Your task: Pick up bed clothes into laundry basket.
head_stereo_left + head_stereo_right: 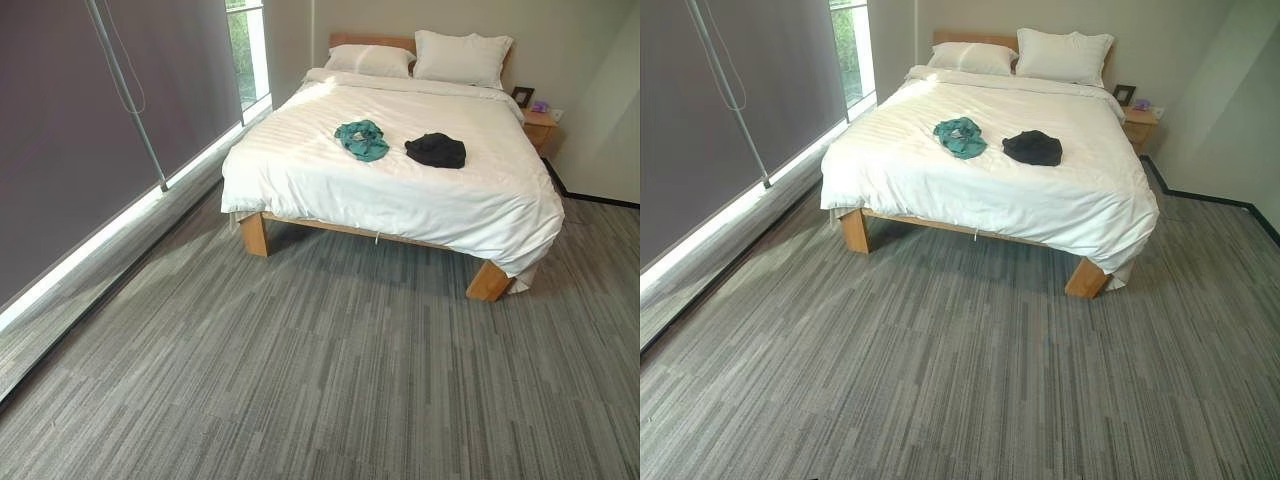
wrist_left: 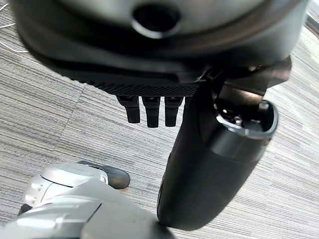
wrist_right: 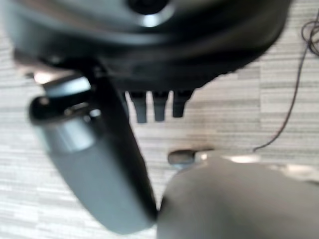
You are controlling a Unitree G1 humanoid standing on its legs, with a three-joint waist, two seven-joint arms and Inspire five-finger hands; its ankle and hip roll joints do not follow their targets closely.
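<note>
Two pieces of clothing lie on the white bed (image 1: 330, 185), some way ahead of me. A crumpled teal garment (image 1: 361, 139) rests near the middle of the duvet. Just to its right sits a bunched black garment (image 1: 436, 150), apart from the teal one. My left hand (image 2: 149, 110) hangs above the carpet in the left wrist view, its fingers straight and holding nothing. My right hand (image 3: 158, 106) hangs the same way in the right wrist view, fingers straight and bare.
Two white pillows (image 1: 460, 57) lie at the bed's head. A wooden nightstand (image 1: 538, 128) with a small picture frame stands at the far right. A grey blind and window (image 1: 245, 55) run along the left wall. Striped grey carpet (image 1: 330, 370) stretches to the wooden bed legs (image 1: 254, 235).
</note>
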